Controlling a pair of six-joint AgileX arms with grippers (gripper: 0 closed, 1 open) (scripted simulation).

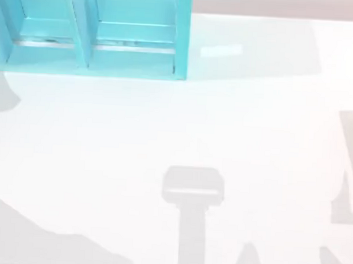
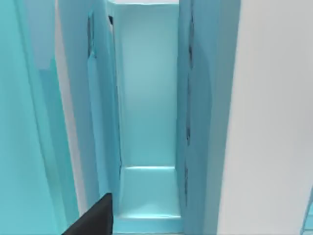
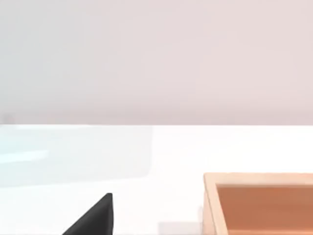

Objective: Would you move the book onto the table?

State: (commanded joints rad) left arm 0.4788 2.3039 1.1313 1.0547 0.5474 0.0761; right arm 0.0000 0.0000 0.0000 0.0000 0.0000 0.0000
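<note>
1. Top view: teal shelf (image 1: 182,37) stood at the far left of the white tabletop (image 1: 165,125). It had two open bays facing the camera, with a pale strip across the floor of each.
2. Grey arm shadows lay on the tabletop along the near edge and at both sides.
3. Book: couldn't pick it out for certain. It's teal on teal, so it was probably still inside the shelf. Nothing book-like lay on the open tabletop, so I judged the task not yet done.
4. Left wrist view: the camera looked straight into one narrow bay (image 2: 146,98), with upright teal panels close on either side. Thin dark seams ran down those panels. Whether one panel was the book's cover, can't tell.
5. One dark finger (image 2: 95,221) of the left hand poked in at the frame edge, just outside the bay mouth. The other finger was out of frame, so how far the hand was spread, cannot tell.
6. Likely reason for that pose: the left arm sat nearest the shelf and lined up with the bay to reach inside.
7. Right wrist view: one dark finger (image 3: 95,218) of the right hand hung over bare tabletop (image 3: 171,152), with a wooden box (image 3: 210,205) near it. Spread again cannot tell.
8. The right arm looked parked on the right side, well apart from the shelf, which left the middle free as a landing spot.
9. Risk, as a guess: the tight bay left little room for the fingers, so scraping a panel was possible.
</note>
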